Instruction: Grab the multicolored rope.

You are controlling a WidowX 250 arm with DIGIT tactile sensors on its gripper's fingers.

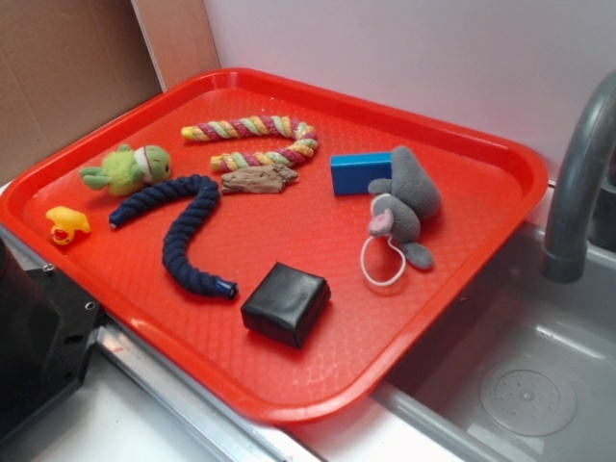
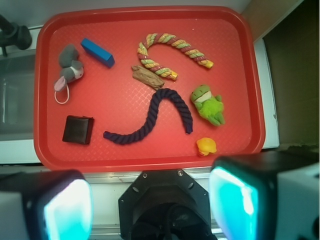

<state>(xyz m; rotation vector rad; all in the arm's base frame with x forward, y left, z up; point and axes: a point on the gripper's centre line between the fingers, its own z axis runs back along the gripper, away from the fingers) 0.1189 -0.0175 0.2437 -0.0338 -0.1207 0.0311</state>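
High above the near rim hung the gripper, its teal-lit pads spread wide and holding nothing, approach not yet begun, needing a descent to the hooked yellow, pink, green and white twisted rope at the red plastic tray's far side beside a brown bark scrap, while both views showed the grey faucet.

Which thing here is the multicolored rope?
Look on the red tray, along its far edge by the wall. The multicolored rope lies bent in a hook above a wood scrap. Unlike the dark blue rope, it's striped yellow, pink and green.
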